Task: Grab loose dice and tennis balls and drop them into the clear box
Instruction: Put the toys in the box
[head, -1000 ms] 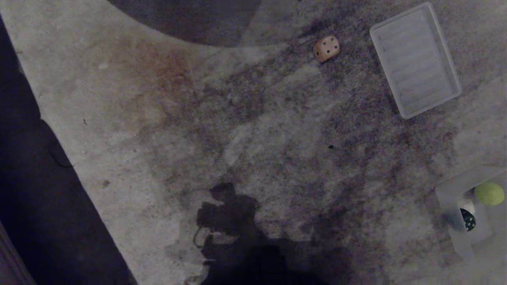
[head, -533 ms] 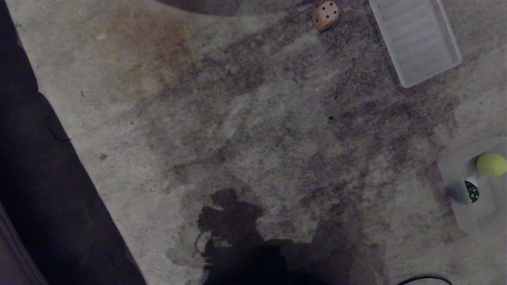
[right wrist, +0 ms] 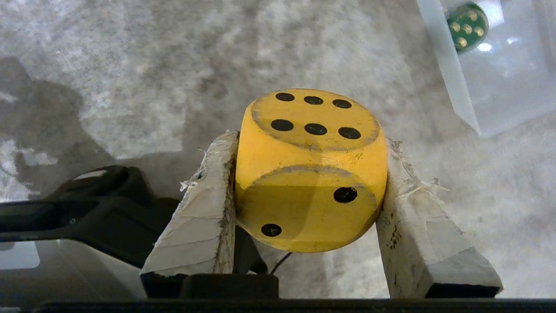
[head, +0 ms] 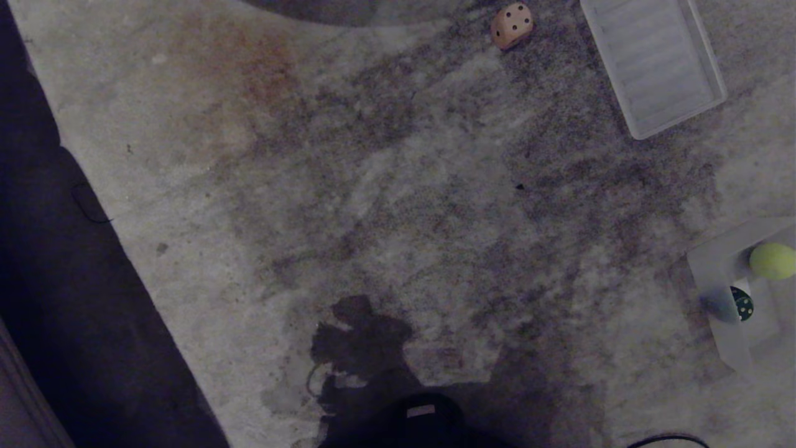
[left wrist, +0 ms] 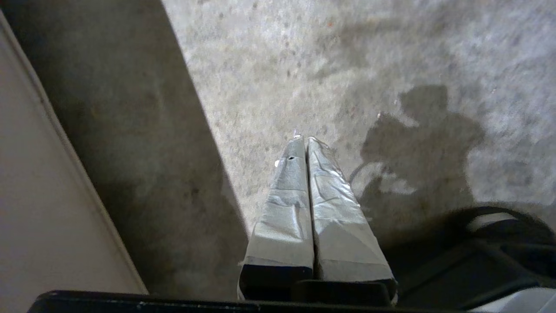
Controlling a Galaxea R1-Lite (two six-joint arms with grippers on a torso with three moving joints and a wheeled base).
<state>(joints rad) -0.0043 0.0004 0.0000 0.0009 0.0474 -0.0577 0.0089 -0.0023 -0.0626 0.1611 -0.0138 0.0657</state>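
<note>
Worn, mottled grey carpet floor (head: pixel 373 205), darker blotches across it. Lying on it: tan die (head: pixel 512 25) at far centre-right, ribbed translucent lid (head: pixel 653 62) just right of that, clear box (head: pixel 721 274) at near right edge.

Left tool (left wrist: pixel 306 141), its two tape-wrapped fingers (left wrist: pixel 284 208) pressed together, poised above mottled grey carpet (left wrist: pixel 278 65), with a dark shadow band (left wrist: pixel 130 143) and pale panel (left wrist: pixel 34 195) alongside, and the robot's shadow (left wrist: pixel 423 143) opposite.
</note>
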